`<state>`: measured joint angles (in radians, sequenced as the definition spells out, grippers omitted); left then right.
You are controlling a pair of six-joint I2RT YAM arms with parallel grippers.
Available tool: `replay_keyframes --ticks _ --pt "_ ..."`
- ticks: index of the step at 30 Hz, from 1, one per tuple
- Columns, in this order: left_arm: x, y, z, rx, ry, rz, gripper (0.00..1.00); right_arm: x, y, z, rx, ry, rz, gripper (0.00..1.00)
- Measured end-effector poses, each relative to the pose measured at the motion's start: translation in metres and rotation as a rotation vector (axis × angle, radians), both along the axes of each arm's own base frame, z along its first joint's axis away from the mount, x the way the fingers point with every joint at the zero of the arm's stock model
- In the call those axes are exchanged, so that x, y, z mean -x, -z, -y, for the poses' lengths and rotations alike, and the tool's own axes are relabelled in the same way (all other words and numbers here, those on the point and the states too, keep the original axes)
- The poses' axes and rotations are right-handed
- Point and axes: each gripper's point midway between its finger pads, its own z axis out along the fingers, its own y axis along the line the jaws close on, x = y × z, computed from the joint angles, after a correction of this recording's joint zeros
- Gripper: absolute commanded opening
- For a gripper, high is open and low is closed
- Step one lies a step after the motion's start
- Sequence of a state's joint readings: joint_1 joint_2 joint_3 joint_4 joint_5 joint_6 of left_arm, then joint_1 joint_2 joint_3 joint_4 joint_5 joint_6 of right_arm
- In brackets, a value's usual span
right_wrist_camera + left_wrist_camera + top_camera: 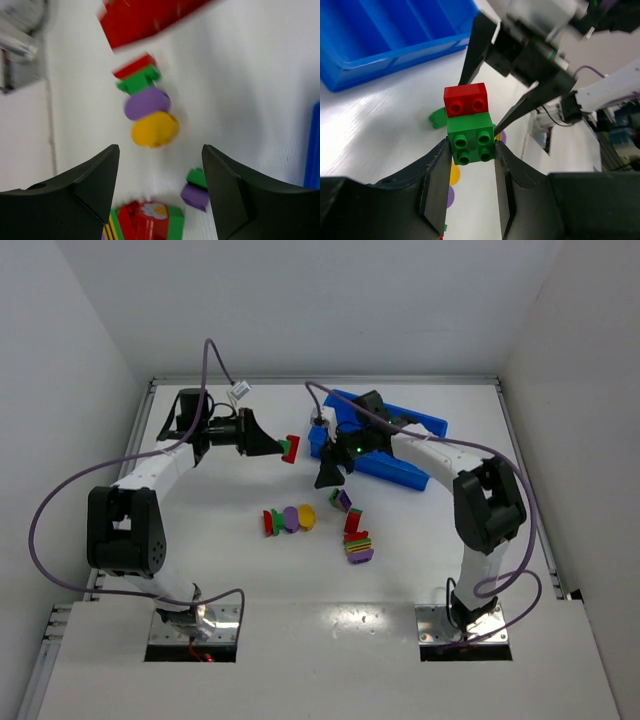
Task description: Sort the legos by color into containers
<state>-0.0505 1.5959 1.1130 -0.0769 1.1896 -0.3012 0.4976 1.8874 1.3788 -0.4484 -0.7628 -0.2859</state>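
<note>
Left gripper (471, 146) is clamped on the green brick (471, 142) of a red-green stack (289, 448), aloft at 9 o'clock of the bin (395, 56). Right gripper (329, 476), spread wide, hovers at 8 o'clock of the bin. Pulling the red brick (466, 99) askew could twist the stack loose, or the grippers could clash

The left arm (125, 530) is rising from its base at the near edge and folding at the elbow beside the left edge. Its forearm is stretching toward the far side, with the wrist lying level and pointing rightward. The left gripper (281, 448) is pinching a red-and-green brick stack (469, 127) between its two fingers (436, 185). The right arm (485, 510) is arching from the near edge toward the middle of the far side, wrist tipping downward. The right gripper (160, 150) is hanging above the table (250, 570), jaws spread wide.
</note>
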Motion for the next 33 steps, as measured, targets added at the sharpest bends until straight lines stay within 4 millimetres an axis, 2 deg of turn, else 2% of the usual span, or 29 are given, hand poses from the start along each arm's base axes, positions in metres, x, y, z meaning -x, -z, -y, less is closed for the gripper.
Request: replay_keyframes --ticks 2,5,10,14,17,26,33 --pt "0.006 -0.004 0.002 0.026 0.04 0.001 0.07 -0.002 -0.03 -0.009 -0.108 -0.032 -0.015 0.68" --pt "0.012 -0.006 0.005 0.067 0.098 -0.023 0.07 0.0 -0.057 -0.015 -0.231 -0.066 -0.06 0.66" --pt "0.017 -0.002 0.008 0.115 0.166 -0.076 0.09 0.003 -0.083 -0.018 -0.363 -0.083 -0.17 0.66" --pt "0.022 -0.007 0.01 0.135 0.203 -0.081 0.09 0.003 -0.099 -0.024 -0.433 -0.105 -0.235 0.66" --pt "0.023 -0.011 0.012 0.142 0.219 -0.074 0.09 0.002 -0.1 -0.027 -0.461 -0.12 -0.288 0.66" --pt "0.025 -0.019 0.017 0.146 0.247 -0.055 0.09 0.002 -0.085 -0.033 -0.468 -0.121 -0.431 0.66" --pt "0.031 -0.019 0.026 0.145 0.276 -0.056 0.09 -0.003 -0.096 -0.037 -0.485 -0.129 -0.416 0.66"
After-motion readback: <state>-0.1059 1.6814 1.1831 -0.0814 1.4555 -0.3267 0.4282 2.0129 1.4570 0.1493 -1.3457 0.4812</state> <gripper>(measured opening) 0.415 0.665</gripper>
